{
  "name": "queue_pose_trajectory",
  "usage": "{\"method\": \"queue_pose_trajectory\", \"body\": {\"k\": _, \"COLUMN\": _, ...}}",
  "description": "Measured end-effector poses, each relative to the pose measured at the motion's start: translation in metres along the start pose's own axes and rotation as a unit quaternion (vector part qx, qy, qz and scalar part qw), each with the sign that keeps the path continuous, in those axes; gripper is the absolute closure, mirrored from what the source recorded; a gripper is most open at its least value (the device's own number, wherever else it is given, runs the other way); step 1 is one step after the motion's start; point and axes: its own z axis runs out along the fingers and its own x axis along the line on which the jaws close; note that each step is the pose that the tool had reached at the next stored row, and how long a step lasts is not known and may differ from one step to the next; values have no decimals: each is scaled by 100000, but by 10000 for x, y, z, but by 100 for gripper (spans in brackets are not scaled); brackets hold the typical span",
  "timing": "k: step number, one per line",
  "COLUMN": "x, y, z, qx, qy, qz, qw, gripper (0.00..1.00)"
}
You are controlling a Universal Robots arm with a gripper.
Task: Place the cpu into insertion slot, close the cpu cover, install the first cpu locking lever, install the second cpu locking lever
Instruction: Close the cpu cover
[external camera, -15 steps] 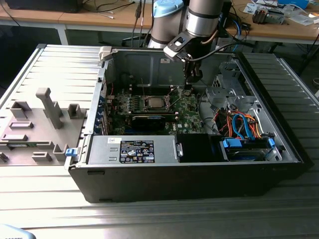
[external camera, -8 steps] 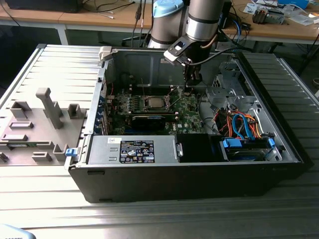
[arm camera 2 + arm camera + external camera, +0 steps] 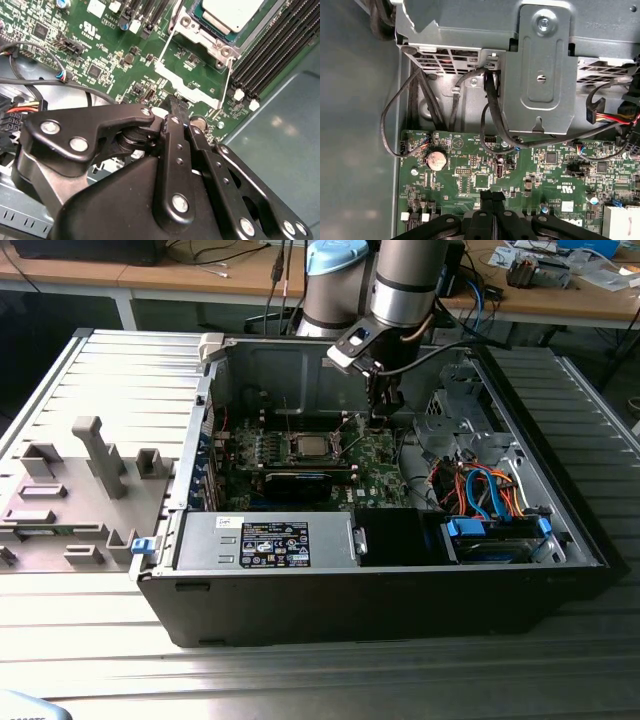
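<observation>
Computer case (image 3: 400,605), grey fixture (image 3: 60,515) on slatted table (image 3: 300,680)

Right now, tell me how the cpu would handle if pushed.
The cpu looks thin and flat, so it is probably light and unable to roll. Its smooth metal top may be slippery. It sits inside the metal-rimmed slot, so a sideways push would likely not shift it.

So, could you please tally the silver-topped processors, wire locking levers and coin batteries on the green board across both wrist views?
Processor: 1
Wire levers: 2
Coin battery: 1
Total: 4
</observation>
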Motion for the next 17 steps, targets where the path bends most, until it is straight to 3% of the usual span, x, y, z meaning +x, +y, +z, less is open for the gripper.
{"method": "queue_pose_trajectory", "body": {"k": 5, "x": 5, "y": -76, "z": 1, "qx": -34, "qy": -1, "qz": 5, "qw": 100000, "gripper": 89}}
{"method": "queue_pose_trajectory", "body": {"k": 17, "x": 10, "y": -155, "z": 2, "qx": -35, "qy": -3, "qz": 3, "qw": 100000, "gripper": 89}}
